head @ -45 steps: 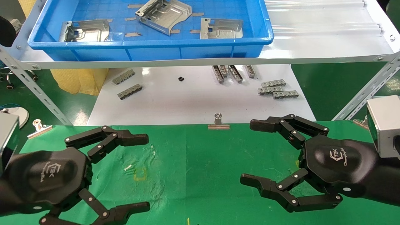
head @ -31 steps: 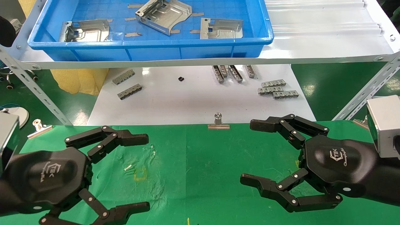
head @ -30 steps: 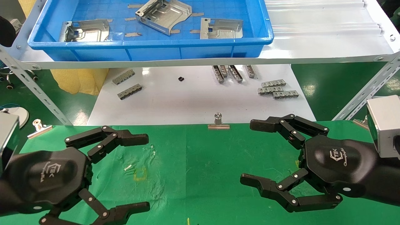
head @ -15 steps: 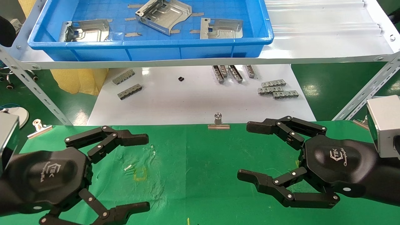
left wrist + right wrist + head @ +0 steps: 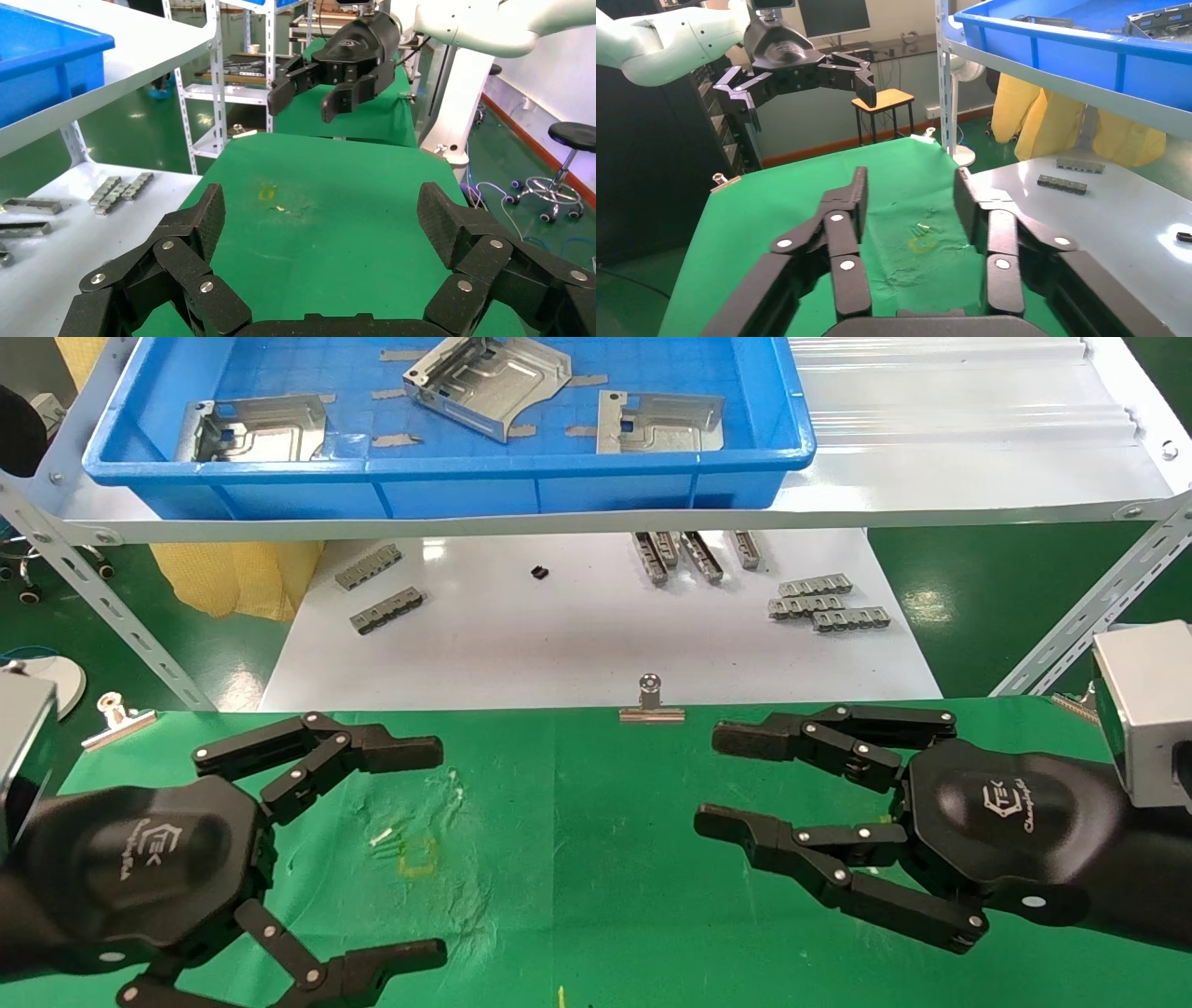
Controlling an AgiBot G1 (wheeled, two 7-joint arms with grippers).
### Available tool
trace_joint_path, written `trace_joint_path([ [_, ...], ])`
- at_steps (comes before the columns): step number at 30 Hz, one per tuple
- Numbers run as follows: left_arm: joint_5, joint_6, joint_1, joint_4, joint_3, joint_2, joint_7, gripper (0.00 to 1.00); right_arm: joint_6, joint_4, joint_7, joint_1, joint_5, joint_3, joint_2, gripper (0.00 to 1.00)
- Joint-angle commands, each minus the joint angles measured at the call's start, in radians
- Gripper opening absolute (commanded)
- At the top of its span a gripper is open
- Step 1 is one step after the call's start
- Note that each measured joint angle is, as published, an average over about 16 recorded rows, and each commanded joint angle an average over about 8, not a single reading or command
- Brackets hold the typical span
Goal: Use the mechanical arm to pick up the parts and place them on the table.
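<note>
up on the shelf, three shiny parts (image 5: 489, 382) lay in the blue tray (image 5: 447, 467), and none was on the green table (image 5: 577, 859) yet. lower down, the right gripper (image 5: 712, 780) hung over the cloth with nothing in it. its fingers had come closer together than a moment before, but a gap was left between them. the left gripper (image 5: 433, 845) had not moved. its fingers were spread wide and held nothing too. both were well away from the tray. i think the job had only just begun, and an arm had to reach up to the tray first. small grey bars (image 5: 824, 603) lay on the white surface (image 5: 559, 635).
</note>
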Motion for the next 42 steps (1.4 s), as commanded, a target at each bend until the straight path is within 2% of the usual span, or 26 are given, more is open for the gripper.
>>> trace_joint_path([
  [1, 0.0, 0.0, 0.0, 0.0, 0.0, 0.0, 0.0, 1.0, 0.0, 0.0, 0.0, 0.0, 0.0, 0.0, 0.0, 0.0],
  [14, 0.002, -0.003, -0.004, 0.001, -0.001, 0.0, 0.001, 1.0, 0.0, 0.0, 0.0, 0.0, 0.0, 0.0, 0.0, 0.0],
  [18, 0.023, -0.031, -0.049, 0.012, -0.001, 0.008, -0.01, 1.0, 0.0, 0.0, 0.0, 0.0, 0.0, 0.0, 0.0, 0.0],
  [23, 0.112, -0.12, -0.203, 0.053, 0.019, 0.051, -0.062, 1.0, 0.0, 0.0, 0.0, 0.0, 0.0, 0.0, 0.0, 0.0],
  [28, 0.283, -0.236, -0.417, 0.172, 0.095, 0.159, -0.151, 1.0, 0.0, 0.0, 0.0, 0.0, 0.0, 0.0, 0.0, 0.0],
  [32, 0.453, -0.321, -0.602, 0.357, 0.184, 0.29, -0.205, 1.0, 0.0, 0.0, 0.0, 0.0, 0.0, 0.0, 0.0, 0.0],
  [38, 0.663, -0.454, -0.835, 0.732, 0.297, 0.506, -0.24, 1.0, 0.0, 0.0, 0.0, 0.0, 0.0, 0.0, 0.0, 0.0],
  [39, 0.687, -0.479, -0.862, 0.791, 0.309, 0.537, -0.241, 0.96, 0.0, 0.0, 0.0, 0.0, 0.0, 0.0, 0.0, 0.0],
  [42, 0.74, -0.564, -0.927, 0.944, 0.335, 0.62, -0.237, 0.61, 0.0, 0.0, 0.0, 0.0, 0.0, 0.0, 0.0, 0.0],
])
